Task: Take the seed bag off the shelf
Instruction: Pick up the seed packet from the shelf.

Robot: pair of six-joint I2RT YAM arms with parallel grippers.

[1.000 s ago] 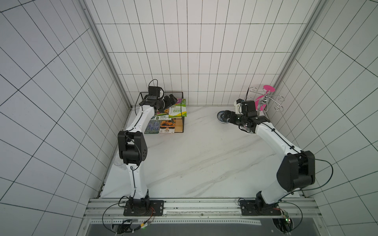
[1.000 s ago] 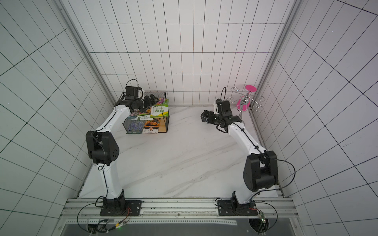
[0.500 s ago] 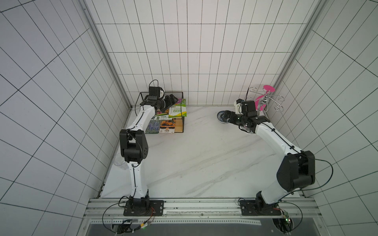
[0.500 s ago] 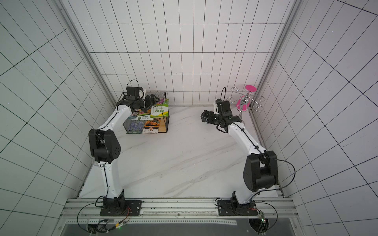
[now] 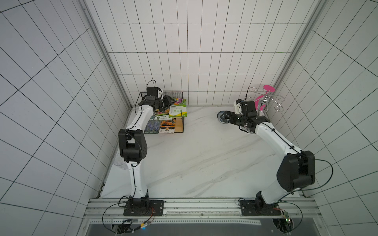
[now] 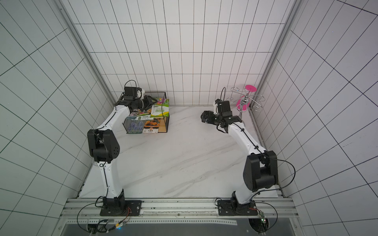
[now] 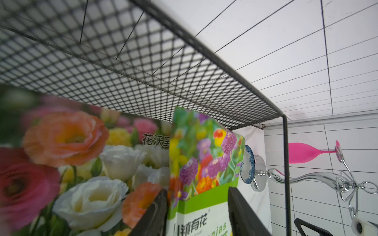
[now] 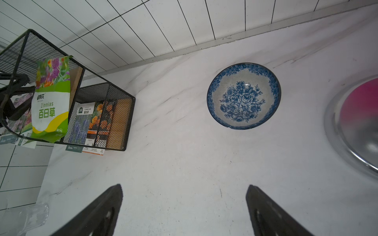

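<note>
the seed bag (image 7: pixel 204 155), the green zinnia packet, sits on the upper tier of the shelf (image 7: pixel 143 71), at the end nearer the blue bowl (image 8: pixel 243 96) and just beside a bigger flower packet (image 7: pixel 81 163). its long axis runs from the mesh back toward the front wire, which its lower end overhangs in the right wrist view. the left gripper (image 7: pixel 197 194) is the one at it: the bag lies straight ahead between the jaws, one finger at each long edge, so the closing line crosses the bag's width. the jaws stand partway apart, and whether they already pinch it i cannot tell. the right gripper (image 8: pixel 184 187) hangs wide open and empty over the table (image 8: pixel 184 143), well apart from the shelf. the pull-out should run away from the mesh
</note>
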